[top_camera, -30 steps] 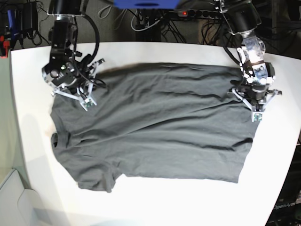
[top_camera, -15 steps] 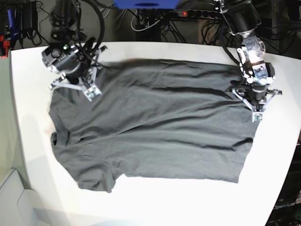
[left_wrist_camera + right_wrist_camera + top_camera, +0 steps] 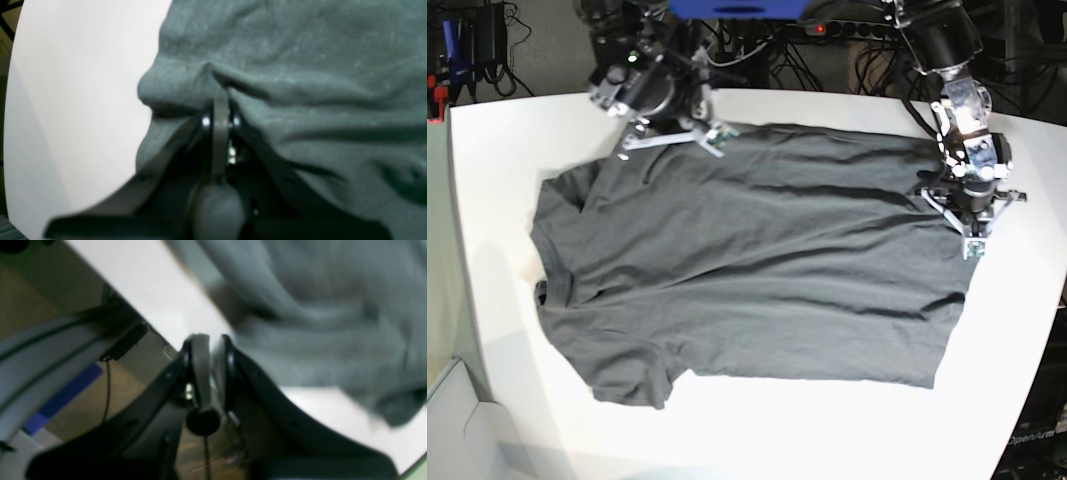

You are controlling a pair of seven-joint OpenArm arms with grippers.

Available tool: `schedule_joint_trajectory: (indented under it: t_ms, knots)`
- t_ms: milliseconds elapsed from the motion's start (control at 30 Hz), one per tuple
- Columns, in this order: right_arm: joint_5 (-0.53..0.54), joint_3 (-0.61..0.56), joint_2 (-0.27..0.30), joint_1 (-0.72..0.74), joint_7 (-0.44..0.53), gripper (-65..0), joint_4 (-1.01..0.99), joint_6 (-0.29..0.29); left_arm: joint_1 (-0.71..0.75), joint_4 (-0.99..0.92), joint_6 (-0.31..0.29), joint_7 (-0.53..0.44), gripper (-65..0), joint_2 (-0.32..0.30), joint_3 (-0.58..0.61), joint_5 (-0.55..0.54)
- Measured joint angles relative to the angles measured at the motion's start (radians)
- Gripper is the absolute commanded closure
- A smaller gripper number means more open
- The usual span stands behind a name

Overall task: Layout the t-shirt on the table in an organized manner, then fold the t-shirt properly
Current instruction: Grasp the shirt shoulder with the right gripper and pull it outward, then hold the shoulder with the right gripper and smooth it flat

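the t-shirt (image 3: 757,265) lies spread flat on the table (image 3: 497,200), dark charcoal grey, mostly smooth with long shallow wrinkles across the body. in the base view its collar and sleeves are toward the picture's left, hem toward the picture's right, and bare white table shows around it on every side.

left gripper (image 3: 970,225) sits at the shirt's hem corner at the far right of the cloth in that view, down on the fabric. in the left wrist view the left gripper (image 3: 220,100) has its jaws pressed together with a ridge of shirt cloth bunched right at the tips, so it is clamped on the t-shirt (image 3: 300,83) edge, white table (image 3: 76,100) just beside.

right gripper (image 3: 677,140) is at the shirt's far edge near the shoulder side, raised, tilted. in the right wrist view the right gripper (image 3: 210,343) has its jaws nearly together with nothing visible between them; the blurred t-shirt (image 3: 317,306) lies past the tips, apart from them, over the table (image 3: 150,296) edge.
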Motion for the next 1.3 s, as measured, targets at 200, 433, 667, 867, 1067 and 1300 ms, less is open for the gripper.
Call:
schedule_joint_trajectory:
  t_ms: [200,433,667,867,1067,1300]
  knots:
    - [0.002,-0.167,0.083,-0.001,-0.005,-4.9,0.000,0.000,0.002,0.000,-0.002,-0.003,-0.1,-0.003,0.000,0.000]
    - [0.011,-0.076,0.104,-0.002,0.000,-13.6,-0.002,0.000,0.002,0.000,-0.003,-0.003,-0.1,-0.002,0.000,0.000]
    - [-0.008,0.148,0.108,0.028,-0.021,-22.2,-0.002,0.000,0.006,0.001,-0.002,-0.005,-0.1,-0.002,0.000,0.000]
    - [0.000,0.154,0.089,0.024,-0.047,-22.5,-0.002,0.000,0.005,0.001,-0.006,-0.006,-0.1,-0.002,0.000,0.000]
    - [0.002,0.153,0.075,0.024,-0.042,-22.6,-0.004,0.000,0.006,0.001,-0.006,-0.006,-0.1,-0.003,0.000,-0.001]
    - [0.002,0.153,0.074,0.032,-0.034,-25.7,-0.058,0.000,0.005,0.001,-0.006,-0.006,-0.1,-0.003,0.000,-0.001]
